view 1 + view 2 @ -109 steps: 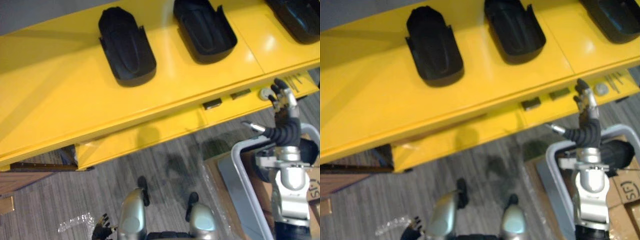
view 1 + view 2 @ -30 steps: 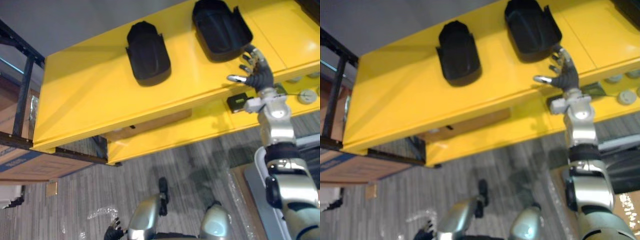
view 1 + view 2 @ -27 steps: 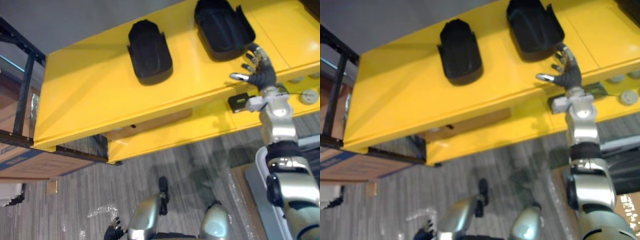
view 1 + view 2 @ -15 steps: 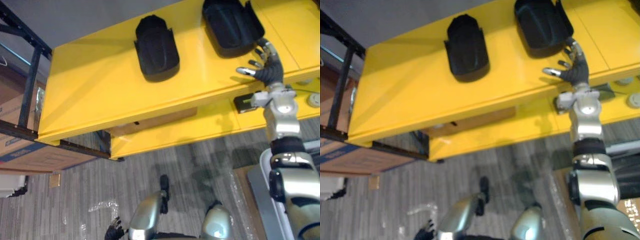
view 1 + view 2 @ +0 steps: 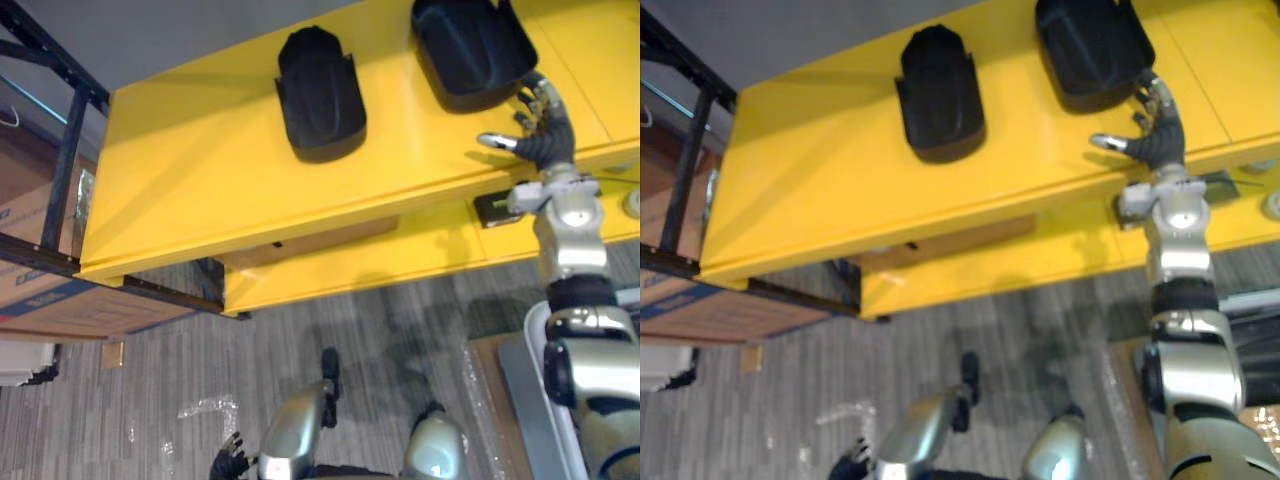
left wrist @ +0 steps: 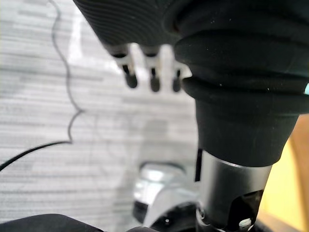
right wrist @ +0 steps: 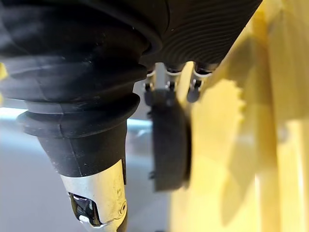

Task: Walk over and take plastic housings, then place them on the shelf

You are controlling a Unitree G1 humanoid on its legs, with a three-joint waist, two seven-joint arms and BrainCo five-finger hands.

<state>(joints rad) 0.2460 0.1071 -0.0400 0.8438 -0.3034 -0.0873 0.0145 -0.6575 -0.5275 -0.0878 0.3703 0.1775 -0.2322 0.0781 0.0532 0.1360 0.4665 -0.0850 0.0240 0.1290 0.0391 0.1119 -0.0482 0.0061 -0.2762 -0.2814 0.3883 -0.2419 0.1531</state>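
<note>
Housings already placed on the shelf, by my read: nothing is being held. Left hand is hanging low over the floor, fingers loose and straight, idle. Grey bin is sitting beside the right arm at lower right; what's in it, I cannot tell. Past that, the lower ledge is carrying a small dark block.

Right hand is hovering over the front edge of the yellow shelf, fingers and thumb spread wide, gripping nothing. Its fingertips are sitting right at the near rim of the right housing; contact, cannot tell. That housing is lying hollow side up and looking empty. Left housing is lying well apart from it on the same shelf, untouched; which way up, cannot tell.

Next move is calling for leaving the right housing on the shelf, then a turn towards the bin.

Dark rack with cardboard boxes is standing far left.
</note>
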